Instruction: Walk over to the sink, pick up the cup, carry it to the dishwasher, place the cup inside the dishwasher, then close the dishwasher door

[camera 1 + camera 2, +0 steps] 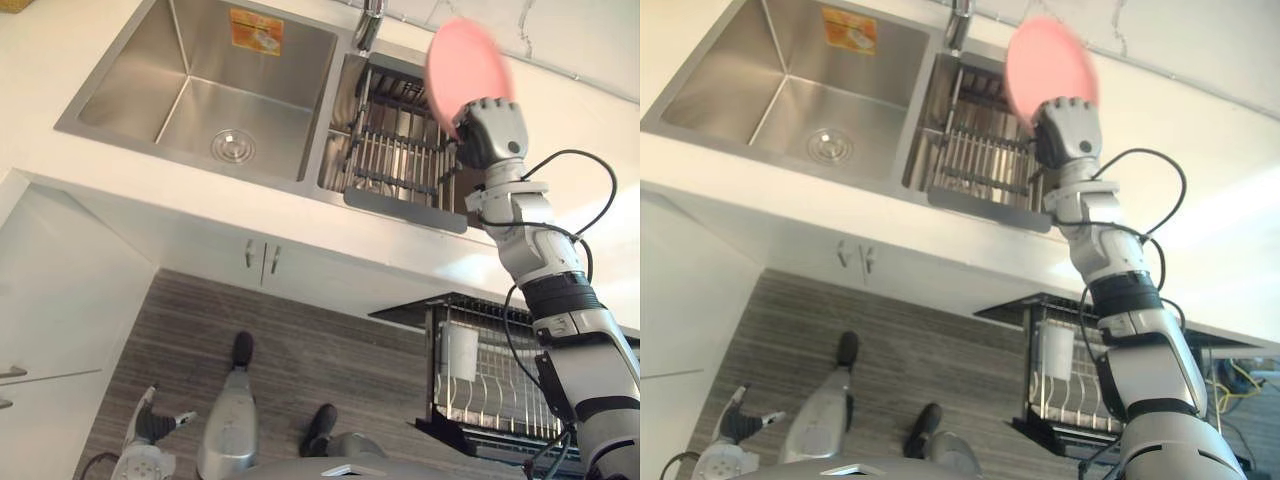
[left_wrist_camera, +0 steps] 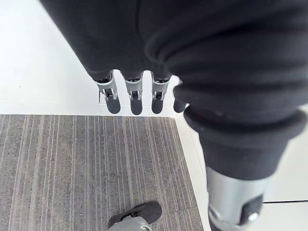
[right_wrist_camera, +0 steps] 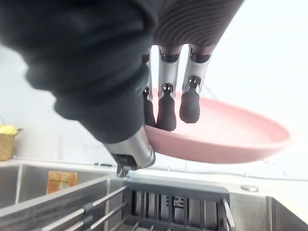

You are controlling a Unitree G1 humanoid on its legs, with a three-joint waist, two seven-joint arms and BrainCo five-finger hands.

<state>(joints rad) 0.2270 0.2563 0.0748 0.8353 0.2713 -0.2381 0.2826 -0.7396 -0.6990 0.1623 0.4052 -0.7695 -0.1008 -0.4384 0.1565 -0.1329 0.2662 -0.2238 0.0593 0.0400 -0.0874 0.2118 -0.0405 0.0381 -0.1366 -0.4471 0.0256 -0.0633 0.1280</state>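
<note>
My right hand [image 1: 490, 130] is raised over the sink's right basin and is shut on a pink plate [image 1: 468, 68]. In the right wrist view its fingers [image 3: 168, 103] lie over the plate's [image 3: 231, 137] rim and the thumb is beneath it. The plate is clear of the dish rack [image 1: 400, 150] that sits in that basin. A white cup [image 1: 460, 348] stands in the pulled-out dishwasher rack [image 1: 490, 385] at the lower right. My left hand [image 1: 150, 428] hangs low at the lower left, fingers [image 2: 134, 96] straight, holding nothing.
The steel sink's left basin [image 1: 200, 90] has a drain and an orange sticker on its back wall. A faucet [image 1: 368, 20] stands behind the divider. White cabinet doors with handles [image 1: 262, 258] are below the counter. A white unit [image 1: 50, 300] stands at the left.
</note>
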